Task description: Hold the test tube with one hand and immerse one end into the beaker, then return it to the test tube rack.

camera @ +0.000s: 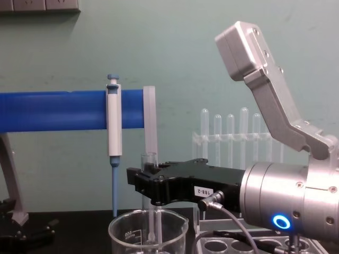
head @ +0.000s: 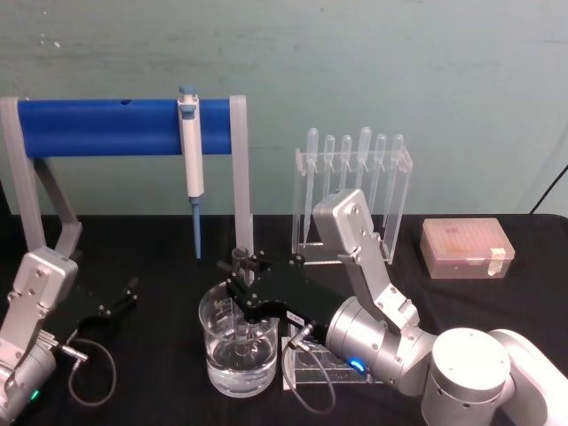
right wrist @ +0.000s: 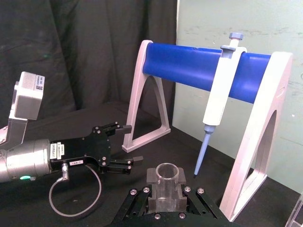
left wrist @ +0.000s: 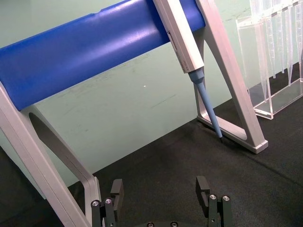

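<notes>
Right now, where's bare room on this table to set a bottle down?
Bare cloth lies in front of the tip box on the right, and under the blue stand between its legs. The middle is crowded: the right gripper holds the test tube in the beaker, beside the test tube rack. The left gripper, fingers open, fills the left.

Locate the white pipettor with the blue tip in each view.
Head view: white, blue-tipped pipettor, upper left of centre.
Left wrist view: pipettor beside the stand's leg.
Right wrist view: pipettor beside the stand's leg.
Chest view: pipettor, left of centre.
Shared landmark: blue bar holding it.
</notes>
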